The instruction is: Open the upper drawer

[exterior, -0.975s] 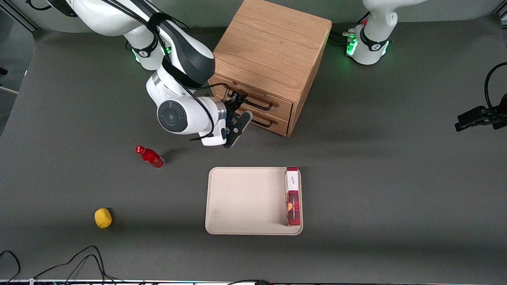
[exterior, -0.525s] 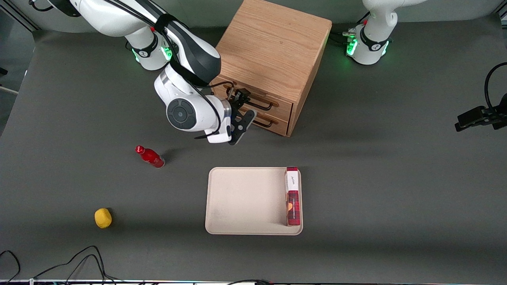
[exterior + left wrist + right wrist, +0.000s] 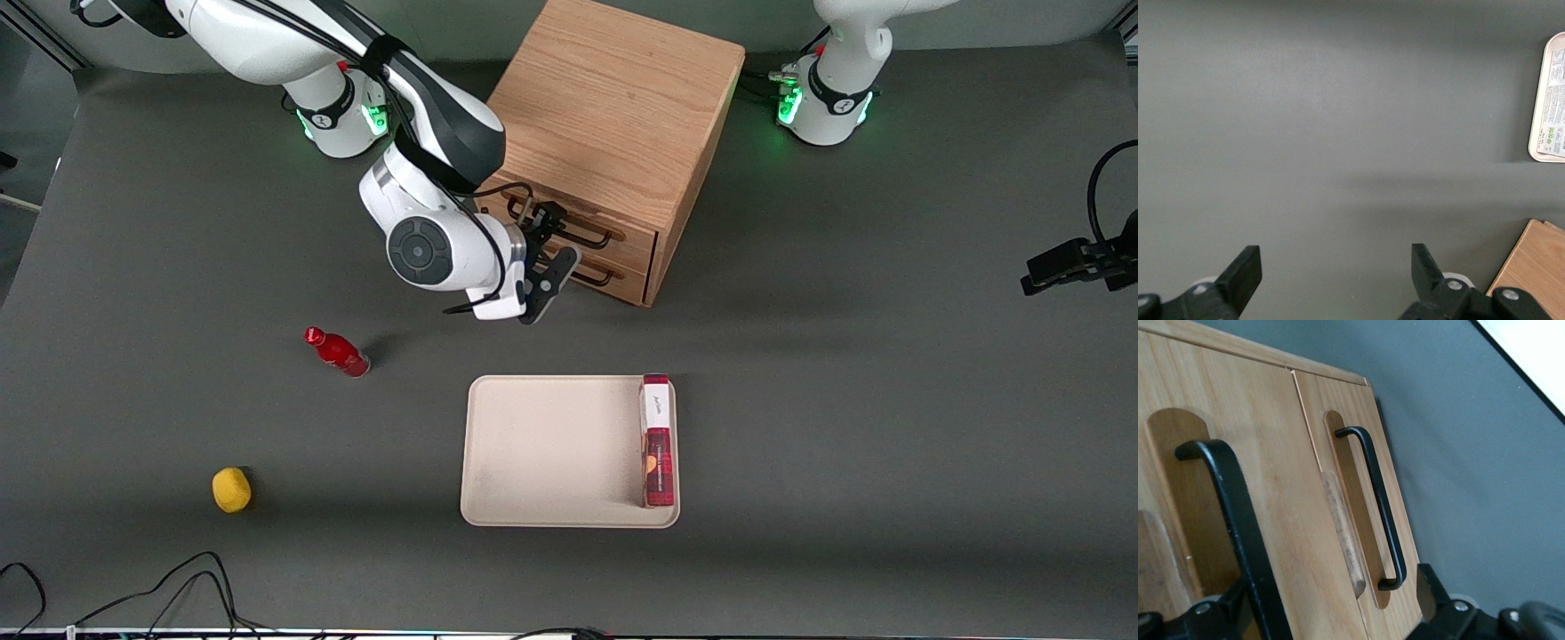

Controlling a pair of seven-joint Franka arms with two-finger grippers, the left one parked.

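The wooden cabinet (image 3: pixel 613 116) stands at the back of the table. Its upper drawer (image 3: pixel 633 242) and the lower drawer (image 3: pixel 627 284) sit flush and closed. My right gripper (image 3: pixel 549 242) is open right in front of the drawer fronts, one finger (image 3: pixel 544 216) by the upper drawer's black bar handle (image 3: pixel 589 238), the other finger (image 3: pixel 556 268) by the lower handle (image 3: pixel 597 278). In the right wrist view the upper drawer (image 3: pixel 1265 433) is close; its handle (image 3: pixel 1231 500) runs just inside one finger of the gripper (image 3: pixel 1328 617). The lower handle (image 3: pixel 1378 500) lies farther off.
A beige tray (image 3: pixel 551 449) holding a red box (image 3: pixel 657 440) lies nearer the front camera than the cabinet. A red bottle (image 3: pixel 338 352) and a yellow ball (image 3: pixel 231 489) lie toward the working arm's end. Cables trail along the front edge.
The right arm has barely moved, keeping the open gripper in front of the drawer fronts. Both drawers stay closed.
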